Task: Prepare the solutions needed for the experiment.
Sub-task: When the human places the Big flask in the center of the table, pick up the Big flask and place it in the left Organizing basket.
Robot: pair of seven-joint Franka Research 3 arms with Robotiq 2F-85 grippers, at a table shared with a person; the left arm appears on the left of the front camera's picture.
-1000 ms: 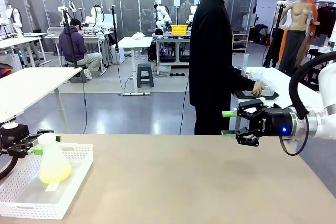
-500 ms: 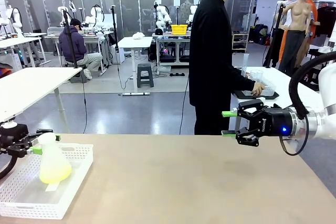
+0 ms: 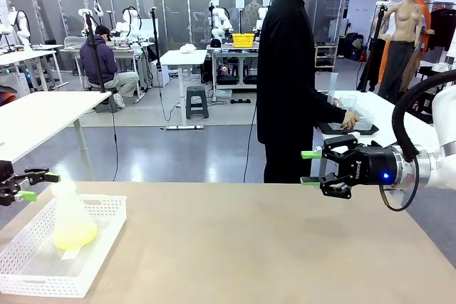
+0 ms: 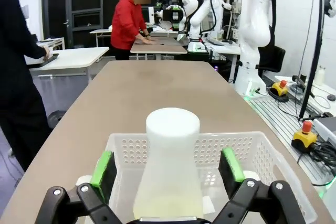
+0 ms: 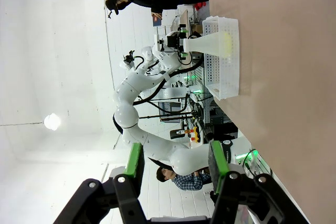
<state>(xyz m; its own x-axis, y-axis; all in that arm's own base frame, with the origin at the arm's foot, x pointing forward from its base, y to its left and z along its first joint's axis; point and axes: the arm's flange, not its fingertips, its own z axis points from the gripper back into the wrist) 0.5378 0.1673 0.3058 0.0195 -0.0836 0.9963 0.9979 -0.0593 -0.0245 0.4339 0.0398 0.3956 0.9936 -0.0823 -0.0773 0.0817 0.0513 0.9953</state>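
The left claw point(image 3: 28, 184) hangs spread and empty at the worktop's point(image 3: 271, 247) left edge; just ahead, level with its fingertips, rises the neck of the conical flask point(image 3: 71, 218), long axis upright, standing in the white perforated basket point(image 3: 107, 222) with the solutions point(image 3: 73, 236) pooled at its base; the right claw point(image 3: 308, 167), part-spread and empty, hovers well apart across the worktop, so the left is nearer.

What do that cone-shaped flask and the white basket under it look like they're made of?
The flask looks like frosted, translucent plastic: cloudy matte walls with the yellow-green liquid glowing through, though glass can't be excluded. The basket looks like glossy moulded white plastic, its walls perforated in a grid.
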